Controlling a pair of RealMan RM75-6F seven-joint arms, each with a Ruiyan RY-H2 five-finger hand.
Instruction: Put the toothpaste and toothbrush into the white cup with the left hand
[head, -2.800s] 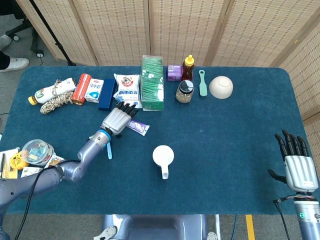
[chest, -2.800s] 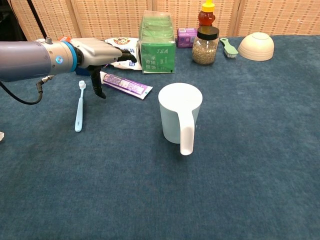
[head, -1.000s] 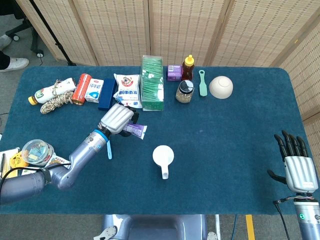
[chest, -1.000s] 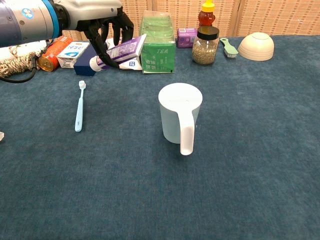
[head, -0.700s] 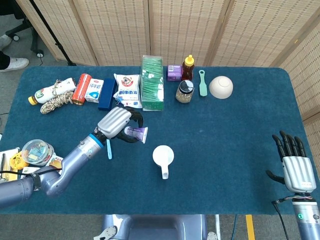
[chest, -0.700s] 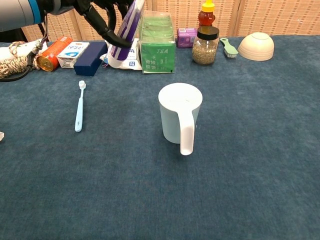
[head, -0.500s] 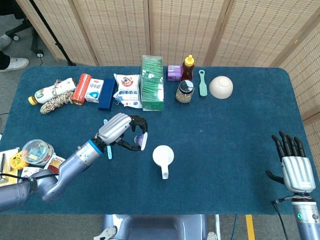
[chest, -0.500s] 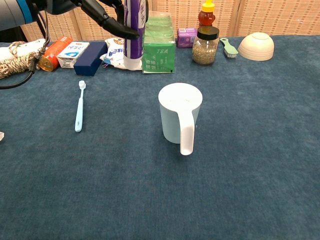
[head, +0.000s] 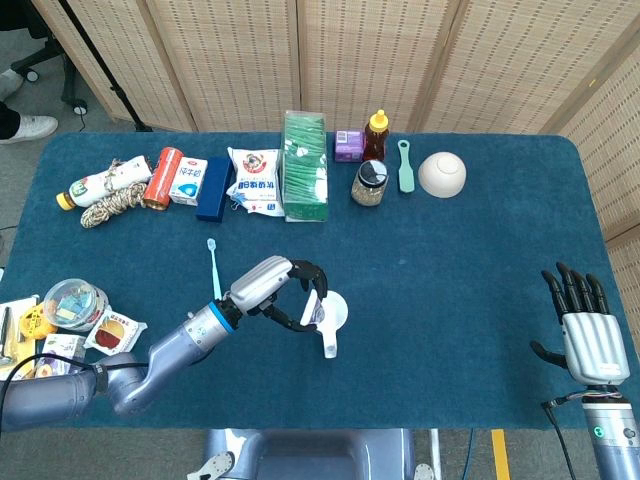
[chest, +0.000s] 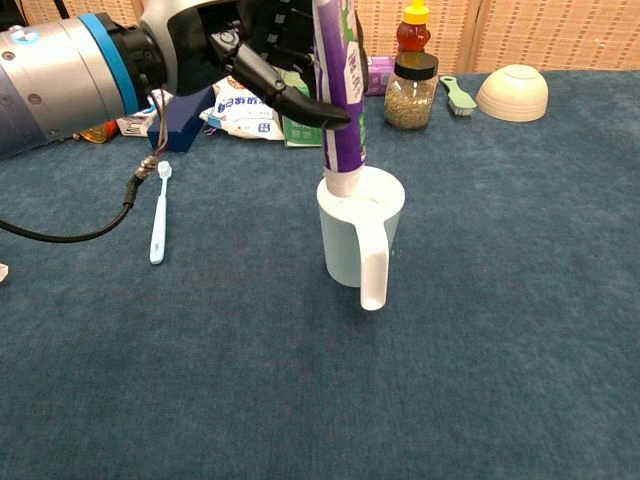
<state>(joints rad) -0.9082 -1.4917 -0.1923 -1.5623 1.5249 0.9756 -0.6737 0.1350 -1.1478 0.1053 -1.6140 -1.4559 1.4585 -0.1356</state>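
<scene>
Carried over, the toothpaste (chest: 338, 95) stands upright in the left hand's (chest: 255, 60) grip, above the white cup (chest: 360, 240).

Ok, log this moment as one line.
left hand holds toothpaste upright, cap at white cup mouth | toothbrush on table | right hand idle

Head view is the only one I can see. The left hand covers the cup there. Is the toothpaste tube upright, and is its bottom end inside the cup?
Observer: In the chest view the toothpaste stands nearly upright, and its cap end is right at the rim of the white cup.
Operator: Do the fingers hold it?
Observer: Yes, the left hand grips its upper part; one dark finger crosses the front of the tube.
Operator: And the cup handle?
Observer: It faces the chest camera, away from the tube.
</scene>
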